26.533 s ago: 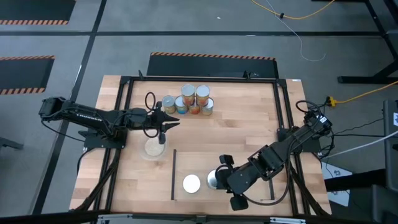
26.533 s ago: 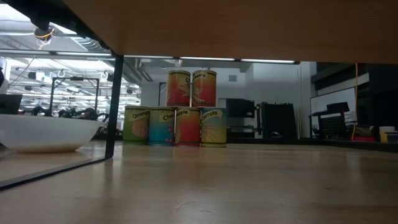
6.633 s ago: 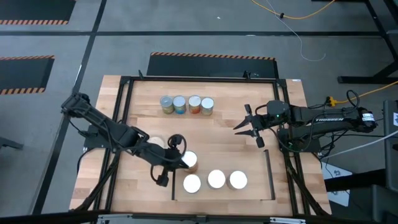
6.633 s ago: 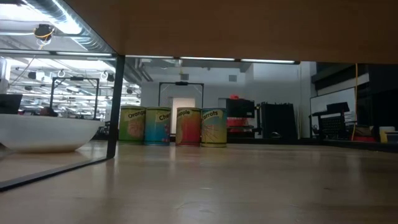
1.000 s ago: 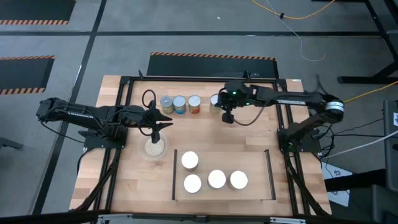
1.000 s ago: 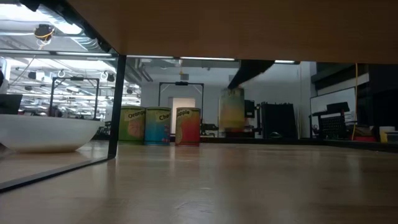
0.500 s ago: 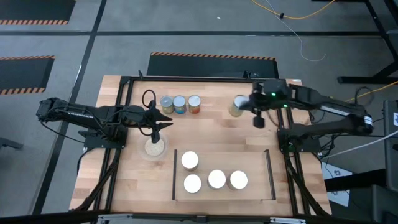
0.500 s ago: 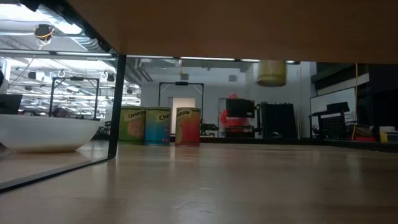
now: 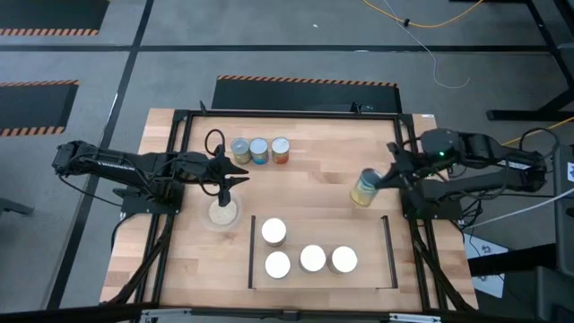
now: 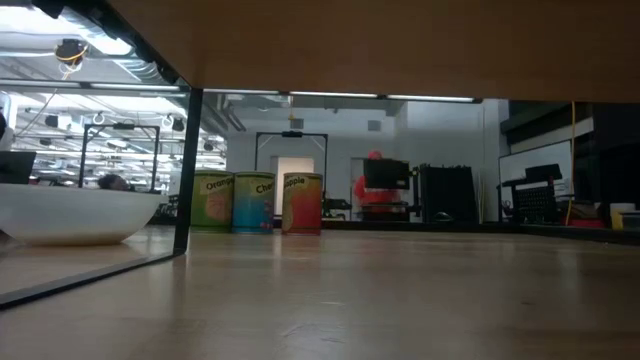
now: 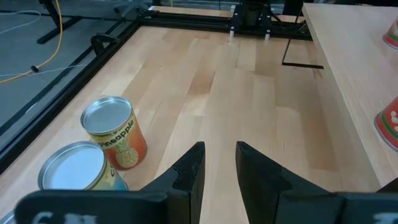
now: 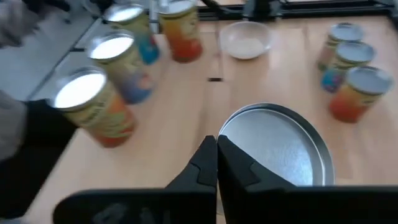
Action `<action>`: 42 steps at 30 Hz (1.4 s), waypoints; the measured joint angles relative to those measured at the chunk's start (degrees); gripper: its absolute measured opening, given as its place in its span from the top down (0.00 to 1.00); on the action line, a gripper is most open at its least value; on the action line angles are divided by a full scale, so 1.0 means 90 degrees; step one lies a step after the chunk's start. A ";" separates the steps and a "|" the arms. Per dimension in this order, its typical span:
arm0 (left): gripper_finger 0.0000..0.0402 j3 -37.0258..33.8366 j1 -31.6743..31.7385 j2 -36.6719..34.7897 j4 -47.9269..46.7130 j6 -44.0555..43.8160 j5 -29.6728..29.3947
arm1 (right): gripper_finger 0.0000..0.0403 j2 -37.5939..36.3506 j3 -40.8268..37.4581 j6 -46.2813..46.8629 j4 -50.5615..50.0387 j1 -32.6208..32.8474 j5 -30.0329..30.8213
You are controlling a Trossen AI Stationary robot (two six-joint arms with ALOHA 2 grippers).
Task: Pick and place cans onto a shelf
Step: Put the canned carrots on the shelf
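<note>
On the light-wood bench (image 9: 323, 184), at about nine o'clock, the left gripper (image 9: 235, 174) hangs above a round clear dish of beige contents (image 9: 223, 213), its jaws slightly parted and holding nothing. Three small tins with silver tops and colourful labels (image 9: 260, 151) stand in a row at eleven o'clock. Four more tins (image 9: 300, 252) stand on the flat light-wood shelf edged by two thin black bars (image 9: 386, 252) at six o'clock. At three o'clock the right gripper (image 9: 384, 179) has its jaws pressed together on the rim of an eighth tin, yellow-labelled (image 9: 363, 189), held tilted above the bench near the shelf's right bar.
</note>
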 joint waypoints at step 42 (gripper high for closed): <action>0.79 0.0000 0.0001 0.0000 -0.0001 -0.0310 0.0000 | 1.00 0.2039 0.0005 0.1912 0.1346 0.4877 0.1915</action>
